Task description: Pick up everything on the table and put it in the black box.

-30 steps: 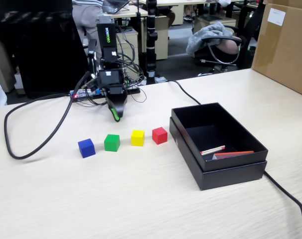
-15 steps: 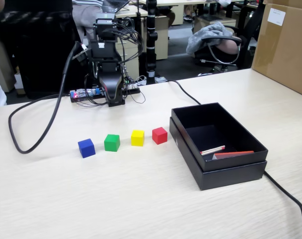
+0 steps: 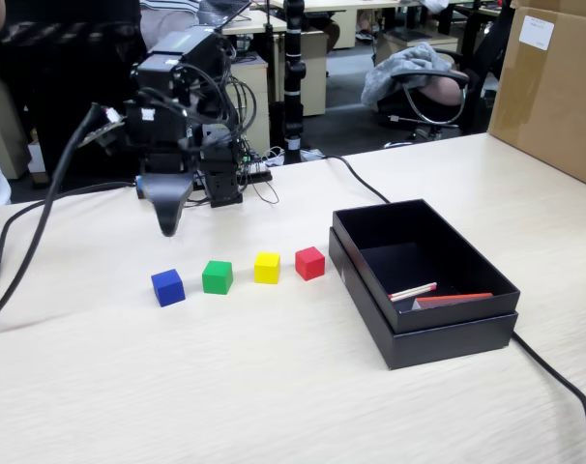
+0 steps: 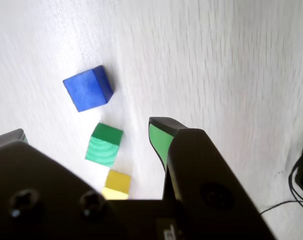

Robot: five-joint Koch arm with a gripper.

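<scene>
Arm has swung left, gripper (image 3: pixel 167 228) now above-behind blue cube (image 3: pixel 167 287), jaws spread open and empty, green cube (image 4: pixel 104 145) between tips in wrist view.

No readable text is showing in either view. A white label (image 3: pixel 536 32) is sitting on the brown cardboard carton (image 3: pixel 554 92) at the right edge of the fixed view, but its print is too small to make out. Nothing legible is showing on the arm's black housing. The blue cube (image 4: pixel 88 89), green cube (image 4: pixel 105 145), yellow cube (image 4: pixel 116 184) and red cube (image 3: pixel 310 262) are showing plain faces, no markings. The black box (image 3: pixel 467 333) is carrying no lettering either. The wrist view is showing only bare screw heads and a small white sticker on the mount.
</scene>
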